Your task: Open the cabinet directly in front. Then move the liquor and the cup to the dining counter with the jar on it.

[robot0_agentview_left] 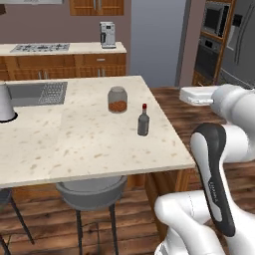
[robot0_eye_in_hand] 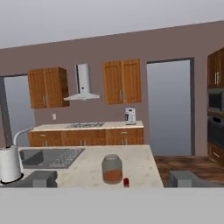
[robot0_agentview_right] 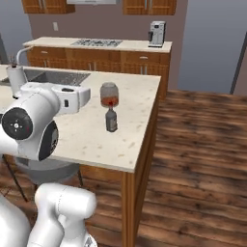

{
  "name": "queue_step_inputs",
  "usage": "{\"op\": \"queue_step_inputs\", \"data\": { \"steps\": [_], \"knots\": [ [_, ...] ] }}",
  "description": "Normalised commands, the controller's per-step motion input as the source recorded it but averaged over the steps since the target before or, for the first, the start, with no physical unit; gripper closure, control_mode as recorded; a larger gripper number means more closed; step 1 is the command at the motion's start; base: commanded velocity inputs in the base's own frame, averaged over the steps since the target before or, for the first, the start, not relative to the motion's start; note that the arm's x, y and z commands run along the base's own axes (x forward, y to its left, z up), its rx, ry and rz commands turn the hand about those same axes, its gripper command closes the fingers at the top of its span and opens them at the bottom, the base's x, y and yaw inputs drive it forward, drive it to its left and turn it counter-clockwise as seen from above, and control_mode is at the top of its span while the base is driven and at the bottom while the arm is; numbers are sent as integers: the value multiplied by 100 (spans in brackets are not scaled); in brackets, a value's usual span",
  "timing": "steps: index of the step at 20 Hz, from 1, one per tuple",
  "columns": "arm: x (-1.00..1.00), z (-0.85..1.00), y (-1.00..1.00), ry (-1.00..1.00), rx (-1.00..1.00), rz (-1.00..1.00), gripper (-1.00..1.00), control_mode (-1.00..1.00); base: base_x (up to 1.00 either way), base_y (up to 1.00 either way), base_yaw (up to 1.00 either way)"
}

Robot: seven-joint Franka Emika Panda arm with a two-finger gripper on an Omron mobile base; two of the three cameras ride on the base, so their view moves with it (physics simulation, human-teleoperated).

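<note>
The fingers (robot0_eye_in_hand: 112, 180) stand wide apart, holding nothing, pulled back from the counter (robot0_agentview_left: 74, 144) edge. Just beyond them the narrow-necked glass liquor (robot0_agentview_left: 143, 121) stands upright near the speckled stone top's right edge. Behind it sits the squat rounded jar (robot0_agentview_left: 117, 99), then the steel sink (robot0_agentview_left: 37, 93).

The white arm (robot0_agentview_left: 219, 164) is rising from the base and folding at its dark elbow. The gripper (robot0_eye_in_hand: 112, 178) is pointing level, its fingers (robot0_eye_in_hand: 41, 178) standing wide apart, holding nothing.
</note>
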Motion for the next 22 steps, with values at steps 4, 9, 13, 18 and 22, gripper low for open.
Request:
{"op": "queue_step_inputs", "data": {
  "steps": [4,9,13,18,22],
  "knots": [
    [0,0,0,0,0,0,-100,100,-92,52,55],
    [0,0,0,0,0,0,-100,100,-28,18,85],
    [0,0,0,0,0,0,-100,100,0,9,95],
    [0,0,0,0,0,0,-100,100,0,13,96],
    [0,0,0,0,0,0,-100,100,0,38,90]
  ]
}}
